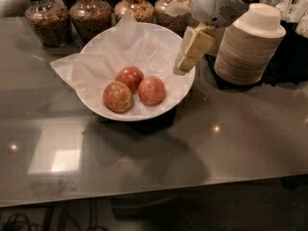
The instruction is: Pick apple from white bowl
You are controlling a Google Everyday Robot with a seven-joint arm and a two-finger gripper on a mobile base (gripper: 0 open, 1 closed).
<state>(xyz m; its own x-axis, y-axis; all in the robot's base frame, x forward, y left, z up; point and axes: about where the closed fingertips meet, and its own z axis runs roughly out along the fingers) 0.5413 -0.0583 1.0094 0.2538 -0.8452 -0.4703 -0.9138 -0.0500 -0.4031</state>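
The white bowl (185, 93), lined with crinkled white paper, stands on the grey table and holds three apples. The pinkish-red apple (152, 90) lies at the right of the group. A yellow-orange mottled apple (118, 96) lies to its left, and a smaller darker red apple (130, 76) lies behind them. My gripper (190, 52) hangs over the bowl's right rim, above and to the right of the pinkish-red apple. It touches no apple and holds nothing.
A stack of tan-and-white disposable bowls (248, 44) stands just right of the gripper. Several glass jars of grain, such as one (45, 20) at the far left, line the table's back edge. The table's front edge runs along the bottom.
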